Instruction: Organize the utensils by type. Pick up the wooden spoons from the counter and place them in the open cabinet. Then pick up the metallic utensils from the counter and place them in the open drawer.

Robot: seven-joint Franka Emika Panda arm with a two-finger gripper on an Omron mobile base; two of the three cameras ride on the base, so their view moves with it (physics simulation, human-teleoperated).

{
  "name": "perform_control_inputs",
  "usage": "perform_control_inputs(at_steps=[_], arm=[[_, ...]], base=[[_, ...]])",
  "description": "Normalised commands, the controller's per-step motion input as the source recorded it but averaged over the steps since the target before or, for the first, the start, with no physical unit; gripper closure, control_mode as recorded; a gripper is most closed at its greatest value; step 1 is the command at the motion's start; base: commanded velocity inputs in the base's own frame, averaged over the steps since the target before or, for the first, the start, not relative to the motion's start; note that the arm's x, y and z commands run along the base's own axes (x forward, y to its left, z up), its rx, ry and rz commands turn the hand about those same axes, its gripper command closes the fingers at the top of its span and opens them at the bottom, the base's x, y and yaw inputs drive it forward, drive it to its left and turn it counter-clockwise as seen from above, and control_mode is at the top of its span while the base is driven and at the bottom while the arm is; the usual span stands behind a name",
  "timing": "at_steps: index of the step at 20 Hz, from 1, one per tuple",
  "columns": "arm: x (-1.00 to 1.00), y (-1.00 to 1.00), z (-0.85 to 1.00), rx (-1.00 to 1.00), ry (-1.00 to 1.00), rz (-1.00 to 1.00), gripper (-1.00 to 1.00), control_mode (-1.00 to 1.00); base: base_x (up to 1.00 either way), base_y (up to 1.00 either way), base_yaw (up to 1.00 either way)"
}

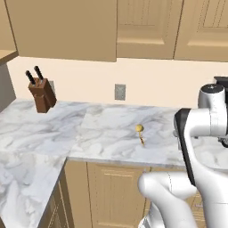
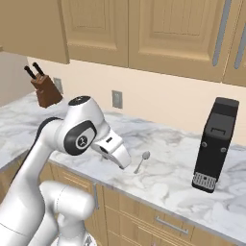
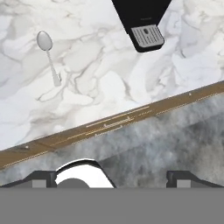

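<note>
The silver spoon (image 3: 49,57) lies on the counter (image 3: 100,78), well beyond the fingers (image 3: 43,178).

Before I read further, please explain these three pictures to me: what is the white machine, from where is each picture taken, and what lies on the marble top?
The white machine is a robot arm in a simulated kitchen. Two pictures come from cameras behind it, left and right. The third looks along its claw, whose dark fingertips stand wide apart, holding nothing. On the marble counter lies a silver spoon. A knife block stands near the wall, and a black coffee machine stands to the right.
</note>
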Motion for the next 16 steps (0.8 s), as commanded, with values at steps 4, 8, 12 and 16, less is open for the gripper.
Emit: perform_control_inputs(at_steps=[4,8,12,16], arm=[[0.0,0.0,0.0,0.0,0.0,0.0,-1.0,1.0],[0.0,0.0,0.0,0.0,0.0,0.0,-1.0,1.0],[0.0,0.0,0.0,0.0,0.0,0.0,-1.0,1.0],[0.0,0.0,0.0,0.0,0.0,0.0,-1.0,1.0]], base=[[0.23,0.0,0.03],[0.42,-0.16,0.12],[0.28,-0.39,0.0],[0.34,-0.26,-0.06]])
